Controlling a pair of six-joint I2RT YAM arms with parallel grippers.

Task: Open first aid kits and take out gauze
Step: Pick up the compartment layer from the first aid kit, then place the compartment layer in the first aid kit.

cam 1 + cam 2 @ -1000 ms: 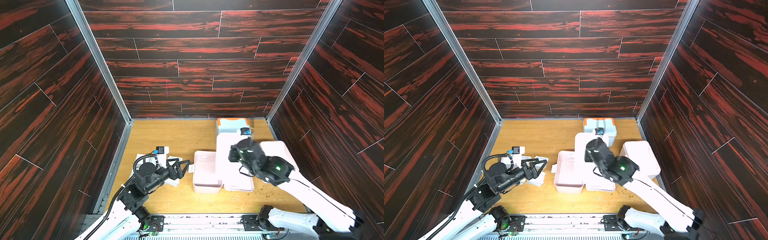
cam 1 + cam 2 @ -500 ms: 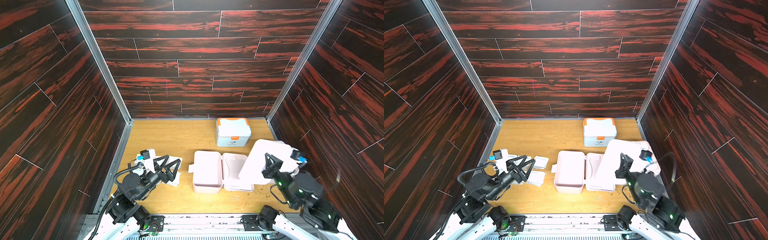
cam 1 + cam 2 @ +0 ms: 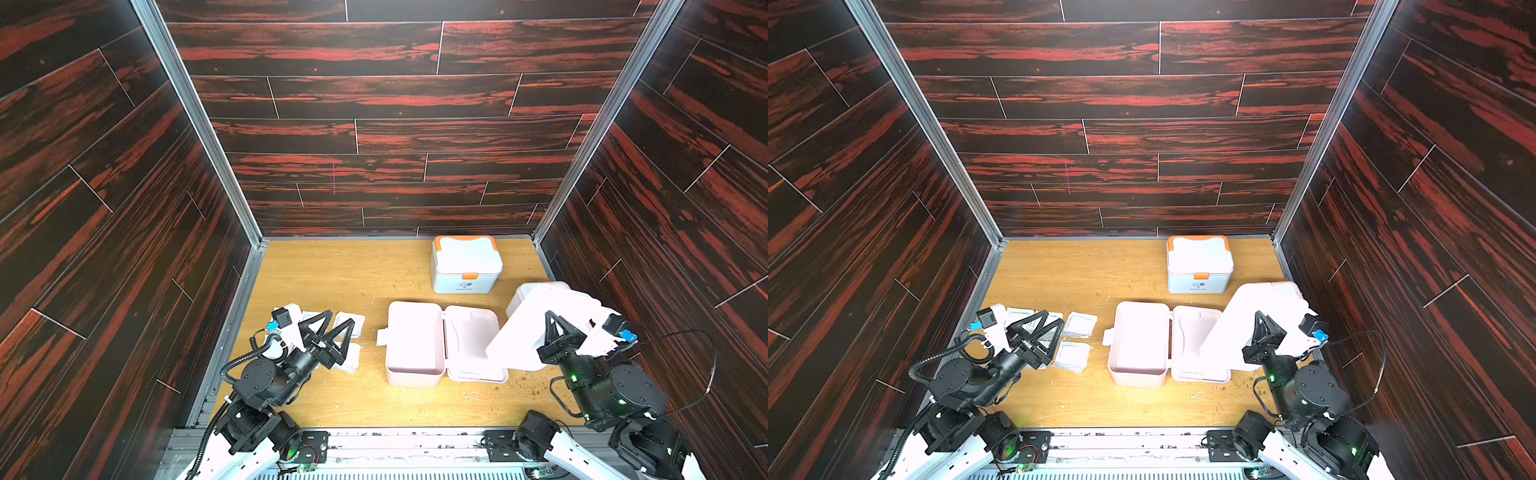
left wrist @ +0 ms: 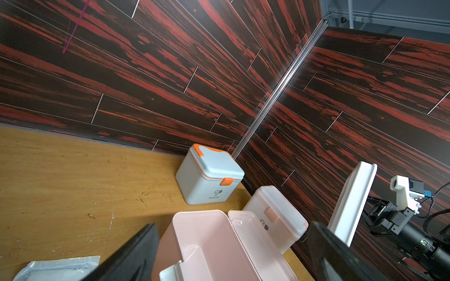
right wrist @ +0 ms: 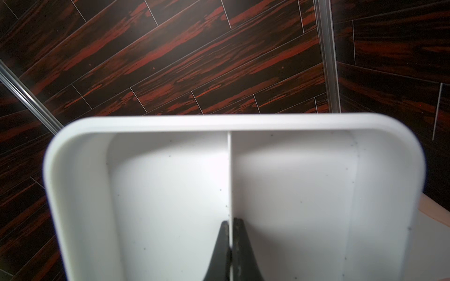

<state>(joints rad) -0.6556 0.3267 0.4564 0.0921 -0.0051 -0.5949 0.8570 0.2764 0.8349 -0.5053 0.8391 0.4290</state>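
Left gripper (image 3: 340, 322) held high and spread above gauze packets (image 3: 1077, 324) lying left of the opened pink kit (image 3: 409, 378), right gripper (image 5: 230, 222) angled upward, clamped on the divider of a tilted white tray (image 3: 523, 332), orange-trimmed kit (image 3: 465, 266) closed behind

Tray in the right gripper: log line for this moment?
right gripper shut on tray divider | left gripper open over gauze | middle kit open | orange-trimmed kit closed
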